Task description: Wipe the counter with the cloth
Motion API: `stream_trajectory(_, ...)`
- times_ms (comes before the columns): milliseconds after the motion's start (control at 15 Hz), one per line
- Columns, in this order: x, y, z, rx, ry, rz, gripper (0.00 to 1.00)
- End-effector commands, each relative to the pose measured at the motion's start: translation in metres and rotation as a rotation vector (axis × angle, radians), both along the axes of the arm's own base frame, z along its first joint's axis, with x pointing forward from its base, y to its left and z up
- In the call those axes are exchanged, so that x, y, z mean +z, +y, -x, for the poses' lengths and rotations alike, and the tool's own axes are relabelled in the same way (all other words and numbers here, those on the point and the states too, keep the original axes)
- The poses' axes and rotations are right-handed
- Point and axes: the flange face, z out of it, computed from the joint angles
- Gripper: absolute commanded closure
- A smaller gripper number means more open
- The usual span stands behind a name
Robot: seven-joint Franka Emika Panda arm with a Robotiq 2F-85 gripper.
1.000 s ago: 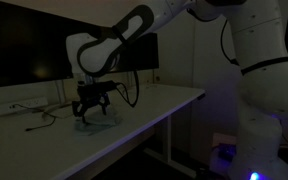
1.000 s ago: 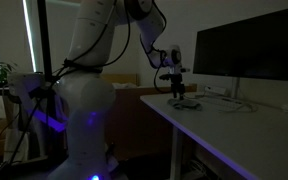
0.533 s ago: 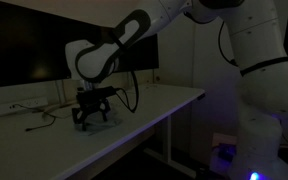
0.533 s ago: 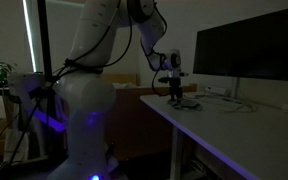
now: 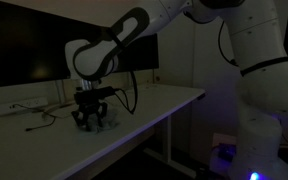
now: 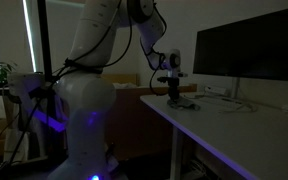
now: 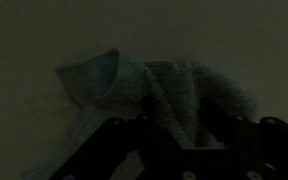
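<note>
A pale blue-green cloth point(image 7: 134, 80) lies crumpled on the white counter point(image 5: 159, 104); in the exterior views the cloth point(image 5: 96, 128) point(image 6: 189, 104) shows as a small heap under the arm's tool. My gripper point(image 7: 180, 108) points straight down with its dark fingers point(image 7: 212, 108) pushed into the cloth, a fold of it standing between them. In both exterior views the gripper point(image 5: 90, 121) point(image 6: 177, 98) is down at the counter surface. The room is so dark that I cannot see whether the fold is pinched.
A large dark monitor point(image 5: 29, 50) point(image 6: 249, 48) stands at the back of the counter. Cables point(image 5: 39, 118) trail beside the cloth. The counter's front edge point(image 6: 174, 120) runs close by. The robot's white base point(image 6: 84, 110) is alongside.
The gripper has come down from just above the cloth onto it, and its fingers have drawn closer together around the fold.
</note>
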Motion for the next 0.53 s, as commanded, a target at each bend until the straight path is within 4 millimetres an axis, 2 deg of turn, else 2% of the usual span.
stream_trajectory(0,0.005,-0.001,0.011,-0.037,0.037,0.011,0.79)
stream_trajectory(133,0.009,0.005,0.014,-0.043,0.044,0.030,0.89)
stream_trajectory(200,0.010,0.009,0.016,-0.044,0.050,0.038,0.91)
stream_trajectory(400,0.010,0.048,0.026,-0.001,0.074,0.056,0.95)
stream_trajectory(467,0.010,0.062,0.031,0.014,0.081,0.061,0.92)
